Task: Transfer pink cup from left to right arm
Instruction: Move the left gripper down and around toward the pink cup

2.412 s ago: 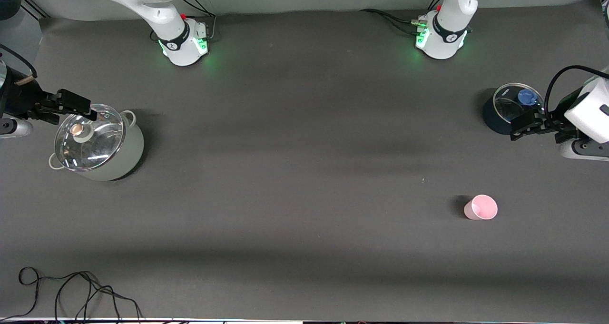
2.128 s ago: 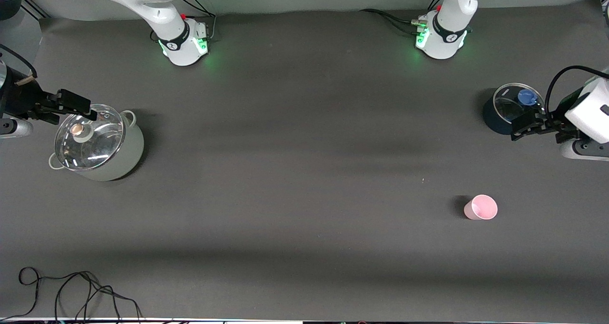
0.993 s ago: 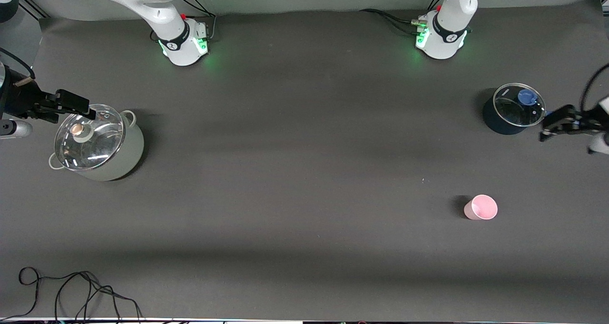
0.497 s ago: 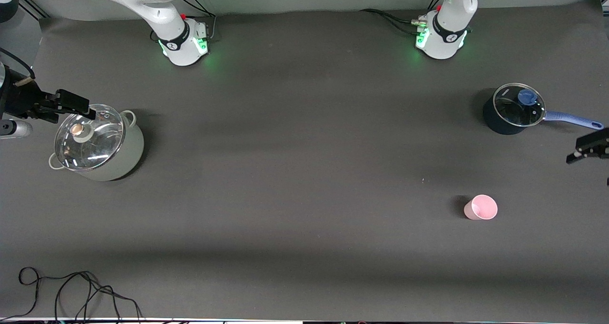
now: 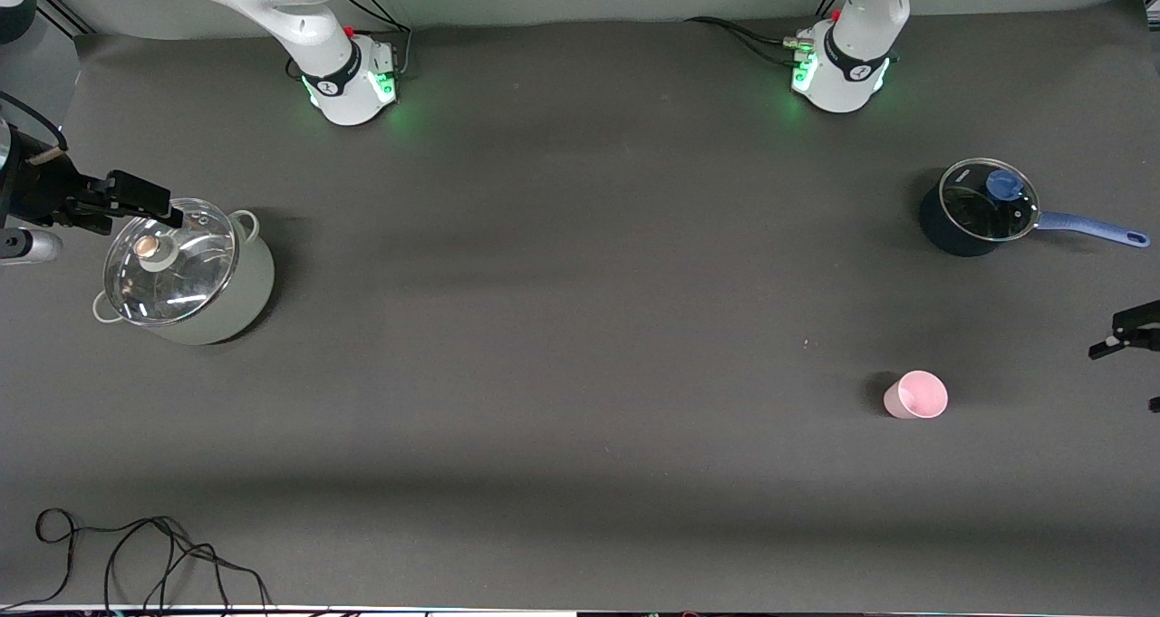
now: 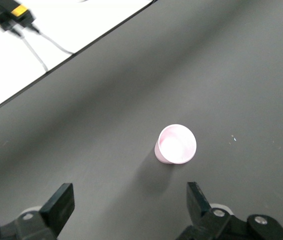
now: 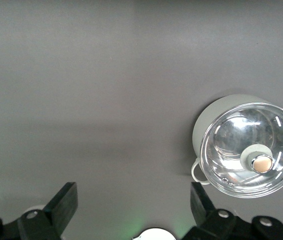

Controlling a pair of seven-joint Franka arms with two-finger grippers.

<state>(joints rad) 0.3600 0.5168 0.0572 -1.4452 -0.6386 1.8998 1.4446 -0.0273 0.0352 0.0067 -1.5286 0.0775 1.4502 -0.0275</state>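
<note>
Left gripper [image 6: 126,212] has swung off the saucepan [image 5: 977,207] toward the cup [image 5: 916,394] — jaws wide, pickup next; right gripper [image 7: 134,212] waits wide over the pot [image 5: 181,273].

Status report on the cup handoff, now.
Left gripper open, empty, at the left arm's end of the table. Right gripper open, waiting beside the lidded grey pot. Pink cup upright on the table, untouched. Nothing around it.

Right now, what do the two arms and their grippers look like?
Both arms are glossy white with dark bands, green lights and black cables at their bases. The left gripper has black, wedge-tipped fingers on linkage arms; the right gripper looks alike in its wrist view.
</note>
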